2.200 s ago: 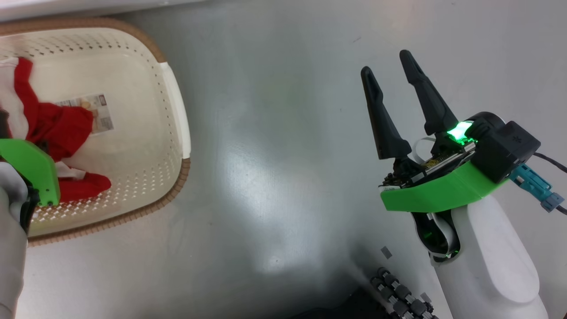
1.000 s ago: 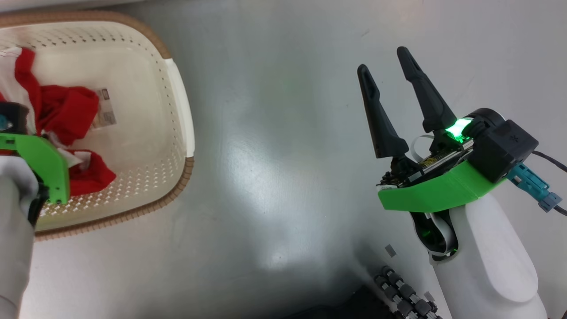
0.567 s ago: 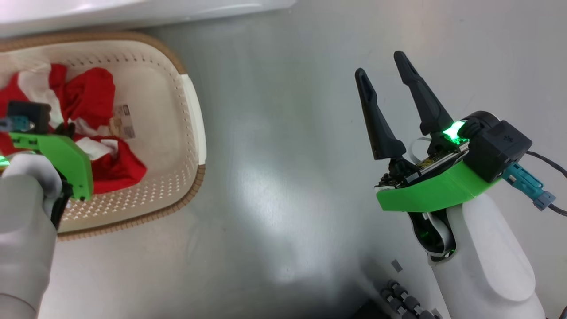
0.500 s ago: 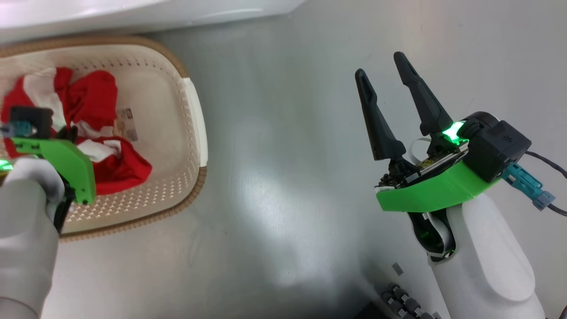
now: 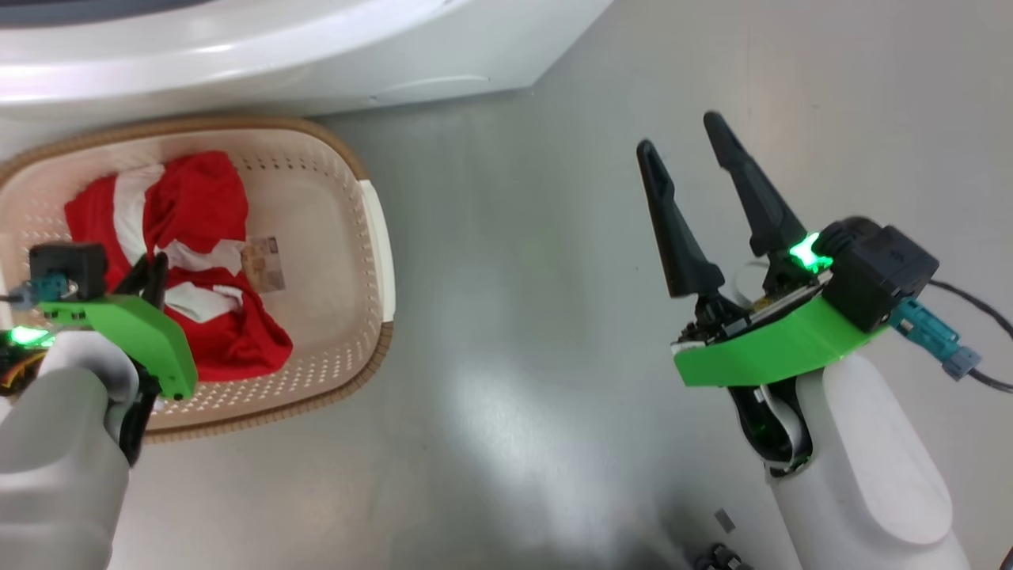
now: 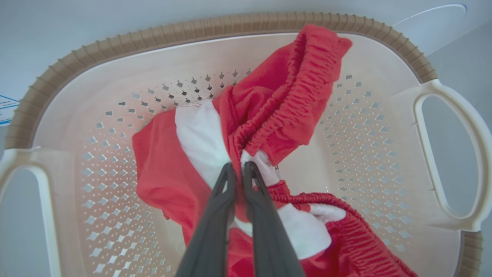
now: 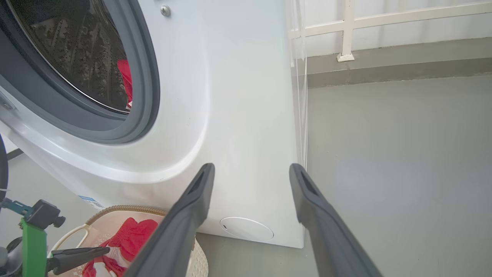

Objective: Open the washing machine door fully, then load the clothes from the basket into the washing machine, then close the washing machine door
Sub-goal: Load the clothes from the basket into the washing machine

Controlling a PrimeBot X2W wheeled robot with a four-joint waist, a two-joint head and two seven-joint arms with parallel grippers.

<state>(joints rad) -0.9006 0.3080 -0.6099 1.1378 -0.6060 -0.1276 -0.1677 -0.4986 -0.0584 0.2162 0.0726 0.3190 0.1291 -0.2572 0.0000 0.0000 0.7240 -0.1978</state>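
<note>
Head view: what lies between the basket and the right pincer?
Bare grey floor; in the head view nothing sits between the basket and the open right pincer.

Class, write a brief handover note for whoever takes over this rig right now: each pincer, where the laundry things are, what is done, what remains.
Left pincer: shut on the clothes, inside the basket.
Right pincer: open, empty, above the floor.
The basket stands on the floor before the washing machine.
Done: drum mouth uncovered; a red garment lies inside.
To do: lift these clothes into the drum, then shut the machine.
</note>
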